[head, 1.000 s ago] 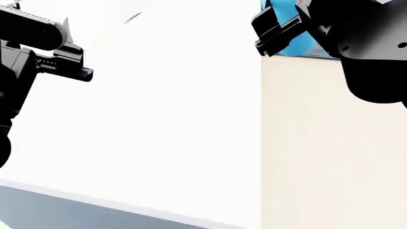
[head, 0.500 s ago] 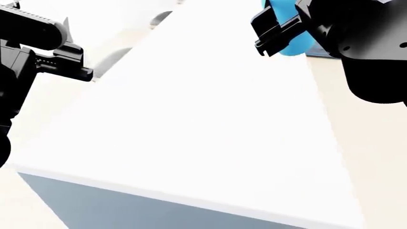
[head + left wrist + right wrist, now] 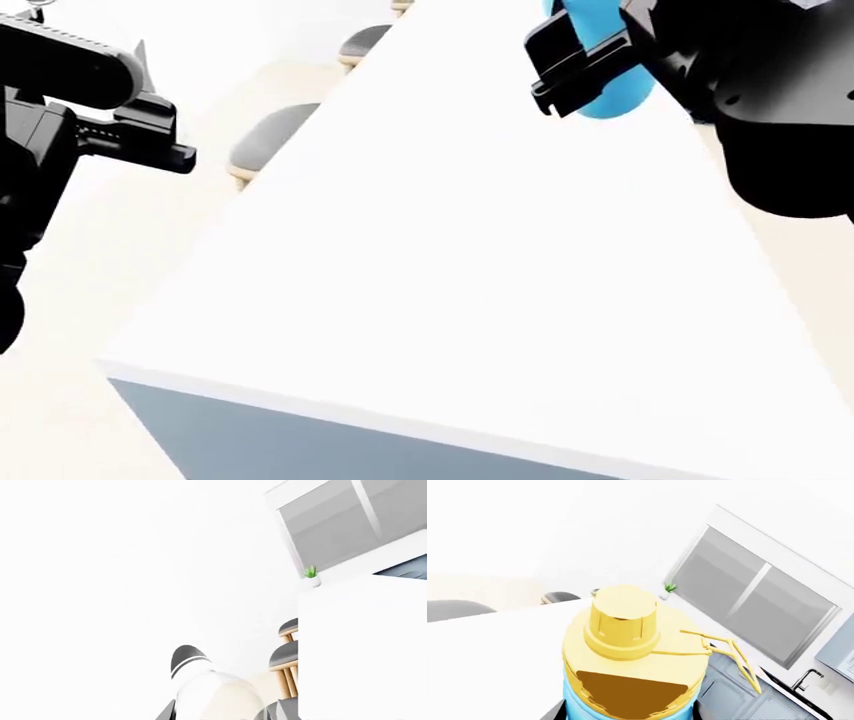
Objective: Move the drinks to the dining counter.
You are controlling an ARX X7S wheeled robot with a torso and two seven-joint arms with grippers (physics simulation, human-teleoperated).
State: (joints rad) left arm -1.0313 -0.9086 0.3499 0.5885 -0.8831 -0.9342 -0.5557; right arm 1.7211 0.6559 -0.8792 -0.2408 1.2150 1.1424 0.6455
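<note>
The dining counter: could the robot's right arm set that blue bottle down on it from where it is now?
Probably yes. The right gripper holds the blue flask above the dining counter, and the white top beneath it looks bare.

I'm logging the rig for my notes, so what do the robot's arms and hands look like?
Both are matte black. The left hand has blocky, angular fingers with a ridged edge; the right hand is similarly blocky, on a rounded, bulbous black housing. No cables or markings show.

The long white dining counter on its grey-blue base fills the head view, apparently with nothing resting on it, and grey-cushioned stools stand along its left side.
</note>
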